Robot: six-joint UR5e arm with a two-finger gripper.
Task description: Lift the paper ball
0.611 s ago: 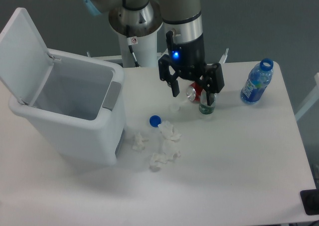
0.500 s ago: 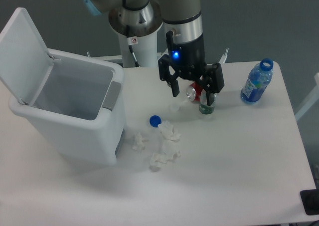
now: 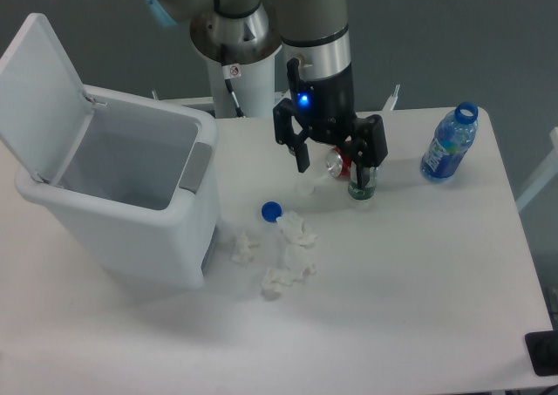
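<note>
The paper ball [image 3: 296, 230] lies on the white surface [image 3: 418, 282], below and a little to the left of the claw [image 3: 330, 161] in the picture, that is, nearer the camera than the claw and apart from it. It is one of three crumpled white wads: a second wad [image 3: 283, 275] lies farther out in the same direction, and a third wad [image 3: 242, 245] sits farther left, close to the bin's front corner. None has a clear long axis; each is a loose, irregular clump, so I judge finger orientation matters little. The nearest wad seems the likeliest target, though the task does not say which.

The claw hangs spread wide, its two black fingers well apart and gripping nothing. I judge the coming move to be a shift toward the camera and slightly left, then a descent.

A blue bottle cap [image 3: 271, 210] rests just beside the nearest wad, between it and the claw's left finger. Directly under and behind the claw are a red can [image 3: 340, 161] on its side and a small green bottle [image 3: 362, 186], close together. To the claw's right, well apart, stands a blue plastic bottle [image 3: 448, 144], uncapped; whether it holds liquid is unclear. Far left sits a white bin [image 3: 122, 229] with its lid [image 3: 35, 90] swung up; what shows of its interior looks bare.
</note>
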